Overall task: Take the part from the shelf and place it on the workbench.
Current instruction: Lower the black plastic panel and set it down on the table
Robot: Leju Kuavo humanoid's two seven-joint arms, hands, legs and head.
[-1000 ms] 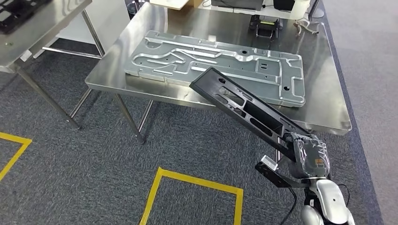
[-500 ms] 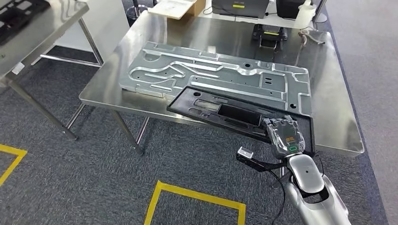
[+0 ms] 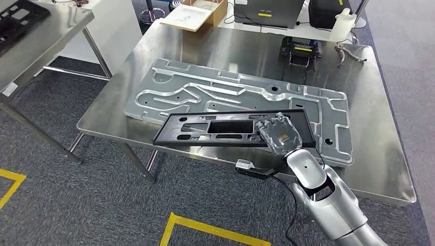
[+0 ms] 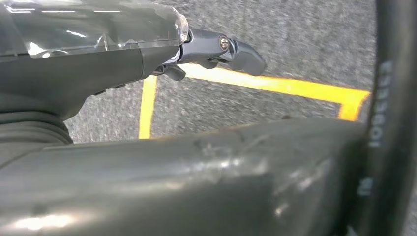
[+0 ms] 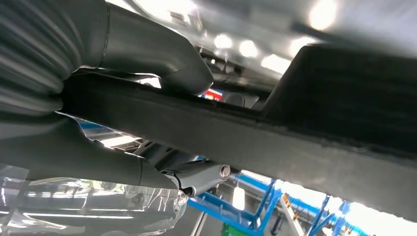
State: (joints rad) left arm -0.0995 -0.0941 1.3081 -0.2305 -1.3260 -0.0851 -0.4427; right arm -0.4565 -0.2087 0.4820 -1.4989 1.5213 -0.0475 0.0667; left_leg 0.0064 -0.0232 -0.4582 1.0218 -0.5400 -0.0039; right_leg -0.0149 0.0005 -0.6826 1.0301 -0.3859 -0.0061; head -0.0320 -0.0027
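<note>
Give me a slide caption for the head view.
Right hand holds the black part over the steel workbench, above a large grey metal plate.

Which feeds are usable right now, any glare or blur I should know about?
Head view: sharp, only soft reflections on the workbench. Right wrist view: bright lamp glare, and the black part is close and soft. Left wrist view: foreground blurred, yellow floor tape fairly clear.

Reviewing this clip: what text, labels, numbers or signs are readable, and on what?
No text can be quoted with confidence.
Black cable: pale print along it, too blurred to read.
Right hand: orange and green sticker on its back, too small.
Dark box: yellow label, too small.
Black device: yellow strip, unreadable.
Part: no markings seen.
</note>
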